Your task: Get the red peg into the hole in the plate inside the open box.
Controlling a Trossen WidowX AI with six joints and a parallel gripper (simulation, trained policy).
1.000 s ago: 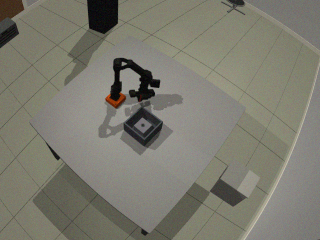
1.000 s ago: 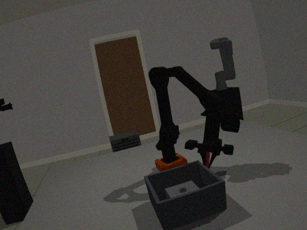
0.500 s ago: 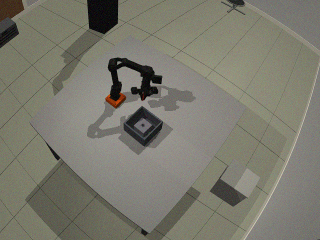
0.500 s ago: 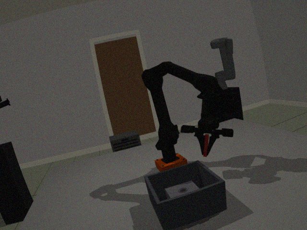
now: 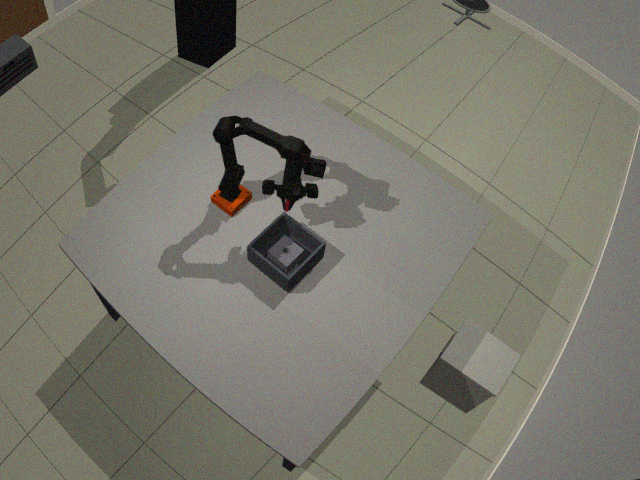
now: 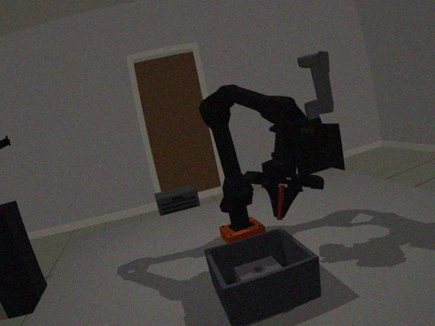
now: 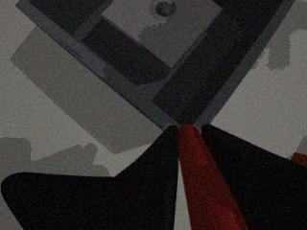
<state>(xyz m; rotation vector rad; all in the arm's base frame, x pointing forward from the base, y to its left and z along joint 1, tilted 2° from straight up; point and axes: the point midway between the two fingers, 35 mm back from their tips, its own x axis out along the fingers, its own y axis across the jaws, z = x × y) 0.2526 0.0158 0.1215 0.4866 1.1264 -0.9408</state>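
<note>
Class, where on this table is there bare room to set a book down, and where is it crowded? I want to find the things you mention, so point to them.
Bare patches: the table [image 5: 320, 351] stretch between the open box [image 5: 286, 275] [image 6: 270, 298] and the table's nearest corner in the top view, and the strip toward its right-hand corner, past the shadows. Crowded: between the orange base [image 5: 219, 200] [image 6: 230, 236] and box, where the gripper [image 5: 287, 206] [image 6: 280, 216] [image 7: 188, 132] hangs, holding the red peg [image 5: 287, 205] [image 6: 280, 202] [image 7: 206, 187].

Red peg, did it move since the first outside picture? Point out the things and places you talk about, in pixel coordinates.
Yes! In the outside view, the red peg [image 5: 287, 205] [image 6: 280, 202] [image 7: 206, 192] went up and left. Its tip was right of the box's [image 5: 310, 268] [image 6: 274, 295] [image 7: 120, 91] back corner; now it's above that corner.
</note>
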